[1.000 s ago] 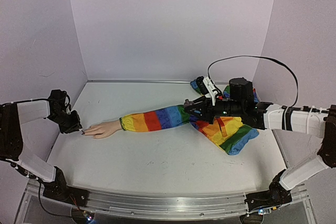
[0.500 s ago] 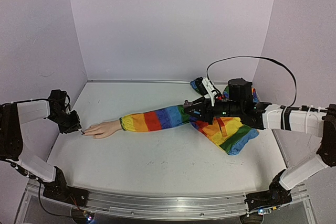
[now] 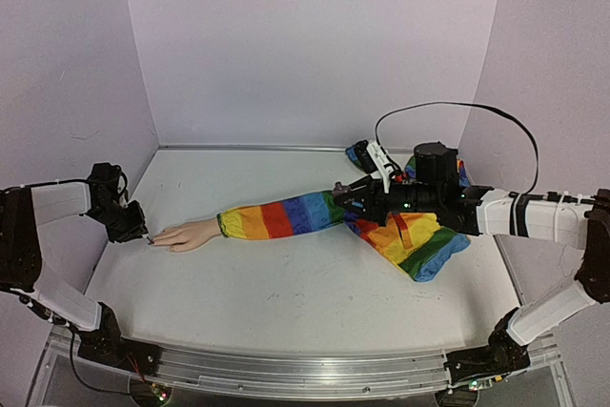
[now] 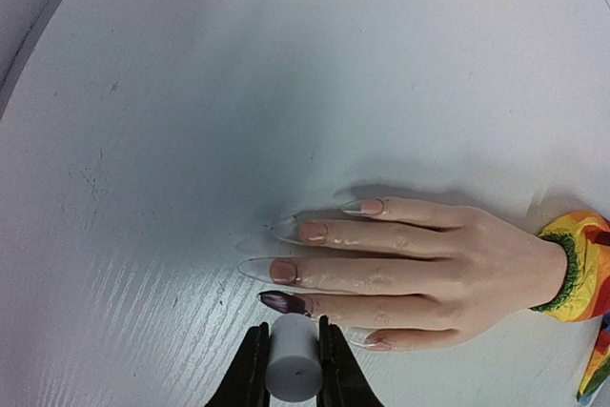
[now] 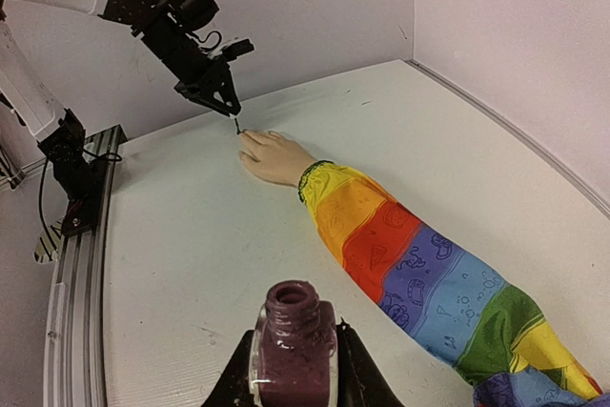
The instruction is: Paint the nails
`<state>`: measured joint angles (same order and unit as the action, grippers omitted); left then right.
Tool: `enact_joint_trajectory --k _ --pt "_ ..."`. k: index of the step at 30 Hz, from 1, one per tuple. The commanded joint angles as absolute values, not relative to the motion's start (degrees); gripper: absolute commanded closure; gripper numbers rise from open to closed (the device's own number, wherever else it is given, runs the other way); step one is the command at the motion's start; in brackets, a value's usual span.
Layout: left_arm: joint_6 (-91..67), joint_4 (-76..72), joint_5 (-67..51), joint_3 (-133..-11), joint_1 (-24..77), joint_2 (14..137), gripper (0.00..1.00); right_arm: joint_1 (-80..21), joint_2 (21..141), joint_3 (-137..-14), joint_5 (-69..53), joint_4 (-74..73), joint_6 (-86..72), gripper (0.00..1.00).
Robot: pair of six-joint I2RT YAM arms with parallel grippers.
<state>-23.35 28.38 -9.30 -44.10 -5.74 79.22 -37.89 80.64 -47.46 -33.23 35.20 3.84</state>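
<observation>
The pale mannequin hand (image 4: pixel 419 264) lies flat on the table, fingers pointing left, in a rainbow sleeve (image 3: pixel 281 217). Its long clear nails (image 4: pixel 286 269) show in the left wrist view; one nail (image 4: pixel 283 301) is painted dark purple, the others bare. My left gripper (image 4: pixel 291 369) is shut on the white cap of the polish brush (image 4: pixel 292 357), right at the dark nail's tip; the bristles are hidden under the cap. My right gripper (image 5: pixel 294 369) is shut on an open bottle of purple polish (image 5: pixel 294 340), held near the sleeve's upper part (image 3: pixel 372 199).
Loose rainbow fabric (image 3: pixel 415 240) is bunched at the right under my right arm. Lilac walls close the table on the left, back and right. A metal rail (image 3: pixel 286 369) runs along the near edge.
</observation>
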Motion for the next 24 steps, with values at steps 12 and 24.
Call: enact_joint_trajectory --k 12,24 --pt "-22.6 25.8 -7.9 -45.4 -6.0 80.3 1.00 -37.5 80.5 -49.0 -35.0 38.5 3.4 1.00" --pt "-22.5 26.1 -5.8 -45.4 -6.1 80.5 1.00 -37.5 80.3 -49.0 -35.0 38.5 3.4 1.00"
